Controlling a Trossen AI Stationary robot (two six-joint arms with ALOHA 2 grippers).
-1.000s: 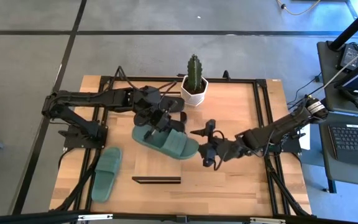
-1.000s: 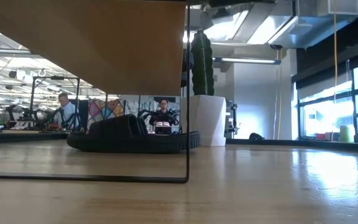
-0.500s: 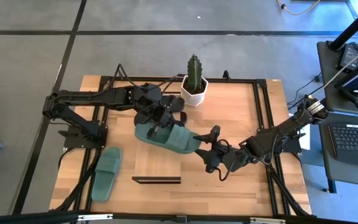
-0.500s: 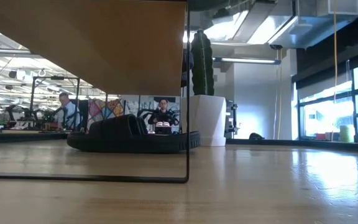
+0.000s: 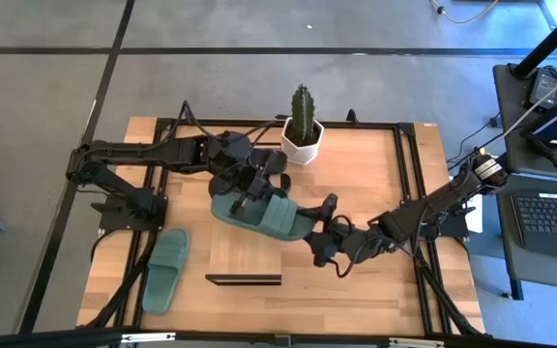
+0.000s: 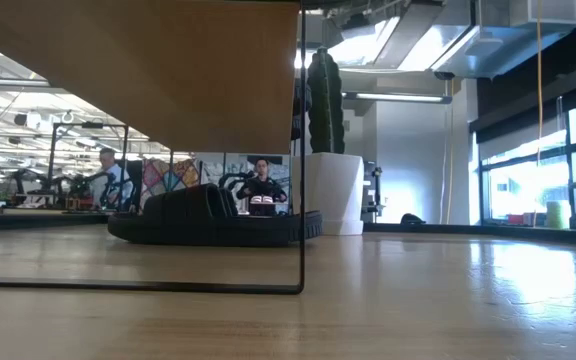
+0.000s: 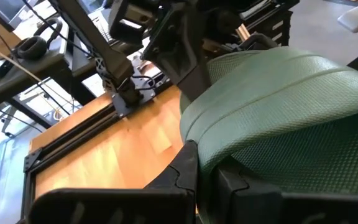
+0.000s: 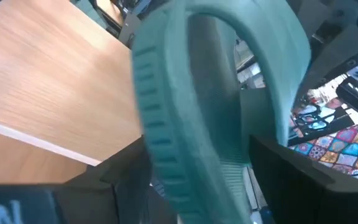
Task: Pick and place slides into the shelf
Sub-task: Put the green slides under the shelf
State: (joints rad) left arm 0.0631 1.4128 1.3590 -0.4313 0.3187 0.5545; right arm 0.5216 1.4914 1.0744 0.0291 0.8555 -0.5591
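The left gripper [image 5: 250, 196] is clamped on the strap end of a green sandal [image 5: 264, 215] held over the wooden shelf [image 5: 245, 253], at table centre. The right gripper [image 5: 319, 235] comes in from 3 o'clock with its fingers parted around the sandal's other end, sole edge between them. It looks light, foamy and bendy, so gripping the strap or sole rim seems safest. A 2nd green sandal [image 5: 165, 270] lies at 8 o'clock; a black one [image 6: 208, 215] sits under the shelf, near the potted cactus [image 5: 302, 124]
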